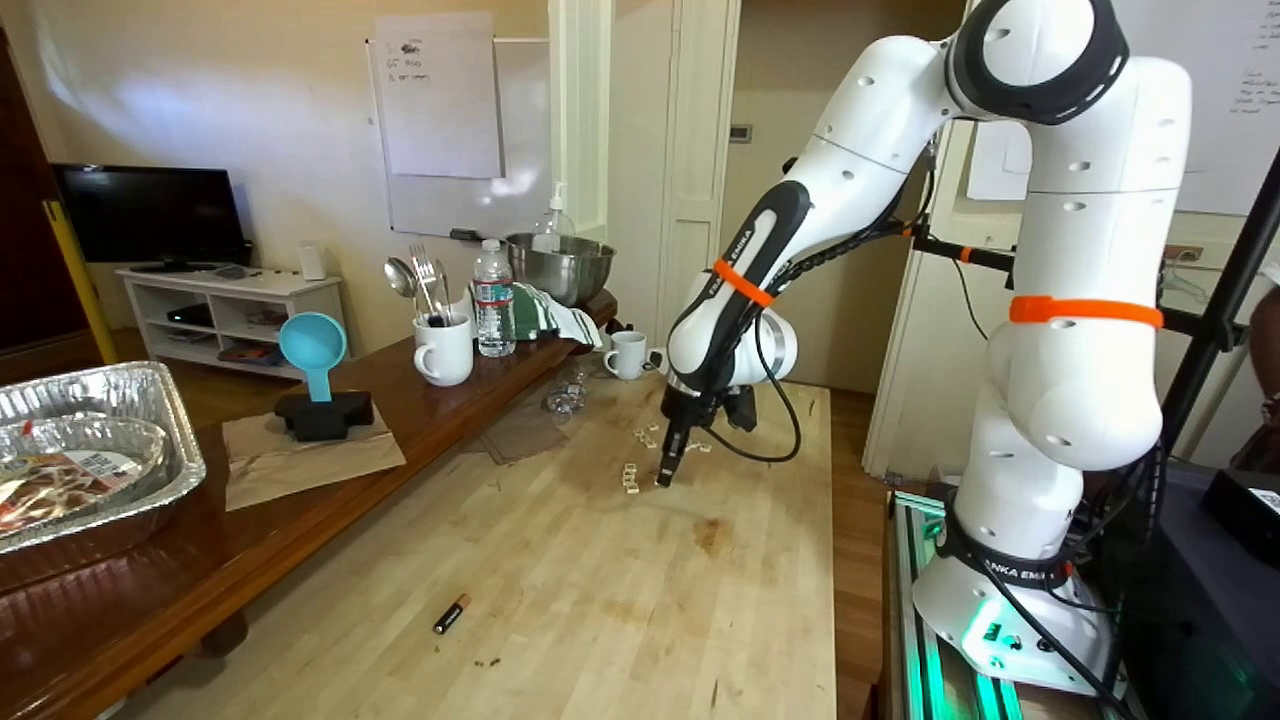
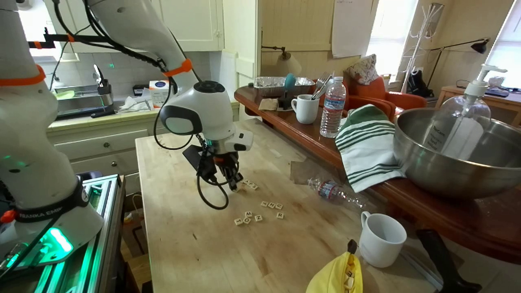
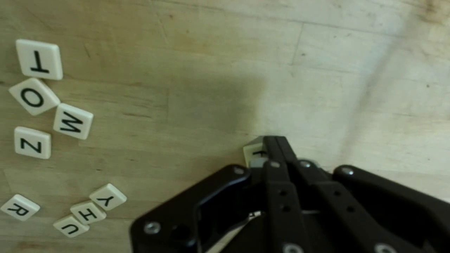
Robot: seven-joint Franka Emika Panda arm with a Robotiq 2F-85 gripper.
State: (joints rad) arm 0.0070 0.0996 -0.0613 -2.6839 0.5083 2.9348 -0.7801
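Note:
My gripper (image 3: 276, 138) is shut, its fingertips together with nothing visible between them. It points down at the wooden table in both exterior views (image 1: 666, 478) (image 2: 235, 187). A cream letter tile (image 3: 251, 151) lies right beside the left fingertip, partly hidden by it; I cannot tell whether they touch. A short row of tiles (image 2: 249, 184) lies close to the gripper in an exterior view. Farther off in the wrist view lie tiles T (image 3: 38, 59), O (image 3: 33, 96), M or W (image 3: 74, 121), Z (image 3: 32, 142), R (image 3: 20, 208), Y (image 3: 108, 196), H (image 3: 88, 212) and U (image 3: 71, 226).
A crumpled bottle (image 2: 333, 191), a white mug (image 2: 382, 244) and a yellow pouch (image 2: 336, 274) are on the table. A battery (image 1: 451, 614) lies toward its other end. A raised wooden ledge (image 1: 290, 530) carries a steel bowl (image 2: 447, 171), towel (image 2: 368, 150), water bottle (image 2: 333, 108) and foil trays (image 1: 170, 400).

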